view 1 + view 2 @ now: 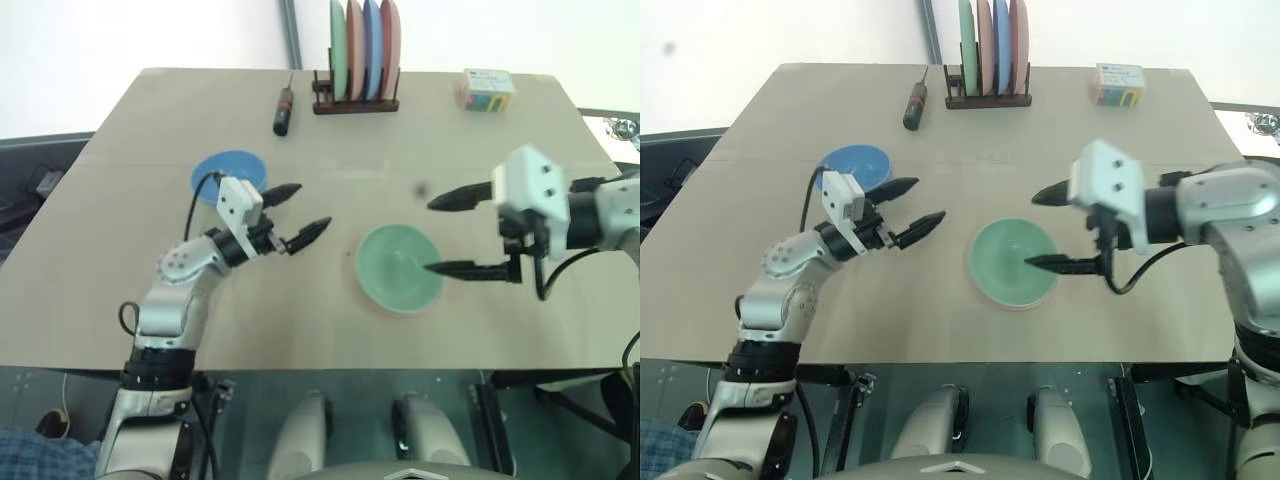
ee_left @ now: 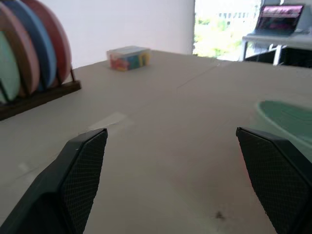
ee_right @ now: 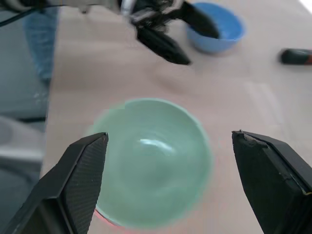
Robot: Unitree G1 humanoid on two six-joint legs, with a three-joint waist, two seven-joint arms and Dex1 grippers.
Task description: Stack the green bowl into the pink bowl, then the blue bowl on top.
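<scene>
Green bowl (image 1: 1013, 262) nested in pink bowl (image 1: 1018, 306), only a thin pink rim visible at near edge. Right gripper (image 1: 1055, 229) spread wide above the bowl's right side, holding nothing. Left gripper (image 1: 912, 207) spread wide, empty, just beside blue bowl (image 1: 852, 162). Screwdriver (image 1: 914, 105), plate rack (image 1: 989, 62) and small box (image 1: 1117, 84) along far edge of table (image 1: 940, 320).

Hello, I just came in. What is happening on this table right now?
A two-armed robot is stacking bowls. The green bowl already sits inside the pink bowl, of which just a thin rim shows underneath. The right claw is open above the green bowl and holds nothing. The left claw is open too and empty, beside the blue bowl, which stands alone on the table and is not yet stacked.
</scene>
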